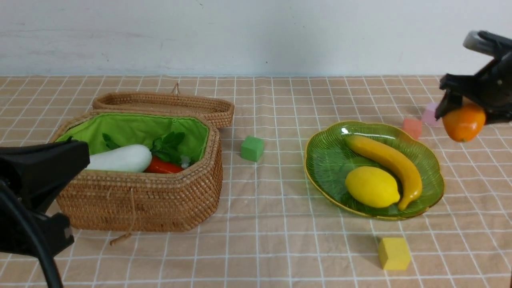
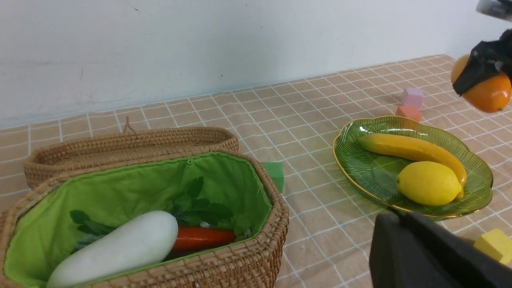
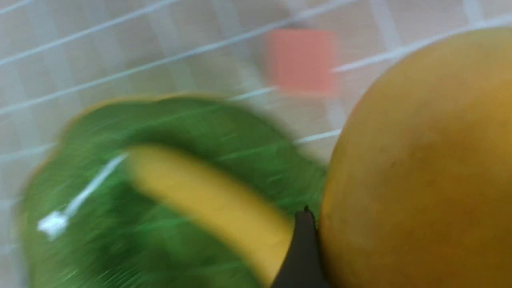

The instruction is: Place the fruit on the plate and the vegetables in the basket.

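My right gripper [image 1: 466, 113] is shut on the orange-yellow mango [image 1: 464, 123] and holds it in the air, just beyond the right edge of the green glass plate [image 1: 320, 160]. The mango [image 3: 420, 160] fills the right wrist view beside one black finger [image 3: 302, 248]. On the plate lie the banana [image 1: 388, 158] and the lemon [image 1: 372, 187]. The wicker basket [image 1: 140, 200] at the left holds a white radish [image 1: 120, 159] and a red vegetable [image 1: 162, 167] with green leaves. My left gripper [image 1: 85, 154] is shut and empty, raised beside the basket's near left side.
The basket's lid [image 1: 164, 104] lies open behind it. A green cube [image 1: 252, 148] sits between basket and plate. A yellow cube [image 1: 394, 253] is in front of the plate. Coral [image 1: 412, 128] and pink [image 1: 430, 114] cubes sit behind the plate, under the right gripper.
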`<action>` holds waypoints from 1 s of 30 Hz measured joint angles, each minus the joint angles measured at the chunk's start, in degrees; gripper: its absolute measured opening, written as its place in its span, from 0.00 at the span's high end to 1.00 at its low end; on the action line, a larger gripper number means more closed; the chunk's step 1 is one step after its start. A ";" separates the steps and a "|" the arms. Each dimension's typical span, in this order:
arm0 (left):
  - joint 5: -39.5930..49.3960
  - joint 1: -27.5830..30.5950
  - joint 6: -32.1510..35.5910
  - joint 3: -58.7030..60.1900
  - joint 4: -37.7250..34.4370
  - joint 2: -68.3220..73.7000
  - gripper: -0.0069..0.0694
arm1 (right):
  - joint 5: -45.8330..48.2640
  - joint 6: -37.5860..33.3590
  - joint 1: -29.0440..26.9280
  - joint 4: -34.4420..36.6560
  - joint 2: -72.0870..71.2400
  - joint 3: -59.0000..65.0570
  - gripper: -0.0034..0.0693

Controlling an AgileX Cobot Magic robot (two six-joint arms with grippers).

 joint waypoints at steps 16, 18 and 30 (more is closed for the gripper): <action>-0.11 0.00 0.00 0.00 0.17 0.00 0.92 | -6.16 3.89 17.88 -1.50 6.55 0.05 0.03; -0.11 0.00 0.00 0.00 0.23 0.00 0.92 | -4.74 4.77 17.77 -1.93 5.53 -0.06 0.03; -4.07 0.00 -3.15 4.72 1.91 -9.52 0.92 | 8.06 2.20 17.83 -8.07 -19.92 7.08 0.69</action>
